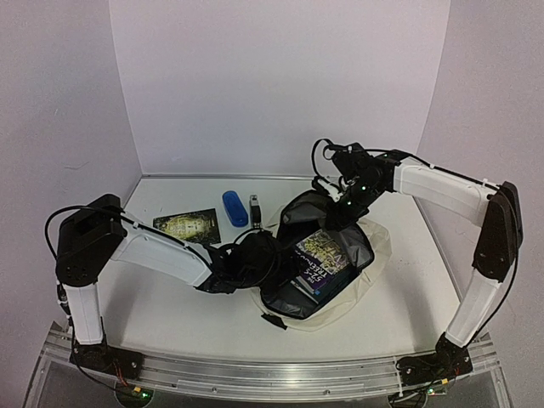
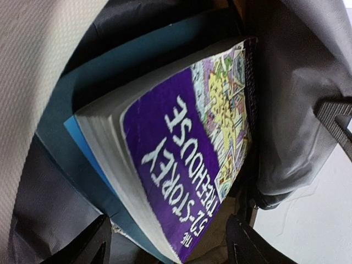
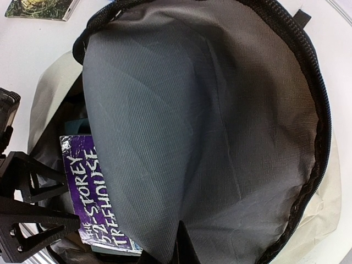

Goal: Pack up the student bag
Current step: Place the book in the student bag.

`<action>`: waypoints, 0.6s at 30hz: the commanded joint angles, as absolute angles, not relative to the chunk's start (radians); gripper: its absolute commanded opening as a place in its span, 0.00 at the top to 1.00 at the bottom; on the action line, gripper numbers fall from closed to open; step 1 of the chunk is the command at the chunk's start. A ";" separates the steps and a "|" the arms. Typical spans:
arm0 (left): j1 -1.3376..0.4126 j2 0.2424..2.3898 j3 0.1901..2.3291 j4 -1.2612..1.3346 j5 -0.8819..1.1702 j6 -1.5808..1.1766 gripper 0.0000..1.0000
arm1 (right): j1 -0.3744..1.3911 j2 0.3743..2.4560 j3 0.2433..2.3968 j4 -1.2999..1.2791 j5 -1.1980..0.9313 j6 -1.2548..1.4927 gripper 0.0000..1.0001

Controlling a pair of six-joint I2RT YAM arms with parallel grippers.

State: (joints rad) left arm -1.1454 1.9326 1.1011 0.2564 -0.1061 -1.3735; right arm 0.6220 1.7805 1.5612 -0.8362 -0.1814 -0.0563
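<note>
The student bag (image 1: 374,246) lies open right of centre, cream outside with dark grey lining (image 3: 209,121) and a black zipper rim (image 3: 322,110). Inside lies a purple book titled "The 52-Storey Treehouse" (image 2: 181,159), also seen in the top view (image 1: 323,253), on top of a teal flat book (image 2: 126,71). My left gripper (image 1: 252,257) is at the bag's left opening, open, its fingers (image 2: 93,245) either side of the book's near corner. My right gripper (image 1: 347,206) is shut on the bag's upper flap and holds it up; one fingertip (image 3: 184,247) shows against the lining.
On the table left of the bag lie a dark picture book (image 1: 187,225), a blue oblong case (image 1: 234,208) and a small dark stick (image 1: 254,207). White walls close in the back and sides. The left gripper shows in the right wrist view (image 3: 27,209).
</note>
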 commanded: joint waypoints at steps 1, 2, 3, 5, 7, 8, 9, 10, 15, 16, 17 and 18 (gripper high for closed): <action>-1.147 1.908 1.109 0.192 -0.080 -1.395 0.23 | 0.615 1.741 1.561 -0.822 -0.209 -0.075 1.00; -1.147 1.916 1.113 0.183 -0.076 -1.401 0.20 | 0.615 1.735 1.556 -0.823 -0.210 -0.077 1.00; -1.147 1.924 1.114 0.179 -0.070 -1.409 0.19 | 0.615 1.727 1.551 -0.824 -0.210 -0.080 1.00; -1.146 1.938 1.107 0.194 -0.058 -1.419 0.19 | 0.615 1.711 1.538 -0.827 -0.214 -0.085 1.00; -1.144 1.951 1.107 0.223 -0.057 -1.418 0.21 | 0.615 1.695 1.524 -0.832 -0.226 -0.089 1.00; -1.140 1.958 1.113 0.241 -0.058 -1.410 0.23 | 0.615 1.687 1.517 -0.834 -0.233 -0.089 1.00; -1.134 1.973 1.128 0.249 -0.052 -1.393 0.26 | 0.615 1.679 1.509 -0.835 -0.236 -0.089 1.00; -1.128 1.989 1.148 0.257 -0.043 -1.374 0.29 | 0.615 1.671 1.500 -0.836 -0.238 -0.090 1.00; -1.083 2.085 1.301 0.275 0.050 -1.288 0.52 | 0.616 1.648 1.469 -0.844 -0.242 -0.097 1.00; -1.073 2.102 1.328 0.280 0.065 -1.275 0.56 | 0.615 1.647 1.468 -0.846 -0.241 -0.098 1.00; -1.066 2.115 1.351 0.277 0.075 -1.263 0.60 | 0.615 1.646 1.468 -0.848 -0.240 -0.098 1.00; -1.060 2.125 1.372 0.272 0.080 -1.250 0.63 | 0.615 1.646 1.468 -0.850 -0.240 -0.099 1.00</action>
State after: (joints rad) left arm -1.1024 2.0724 1.2508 0.2223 0.0284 -1.3364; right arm 0.6115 1.7041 1.4711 -0.8321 -0.1990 -0.0868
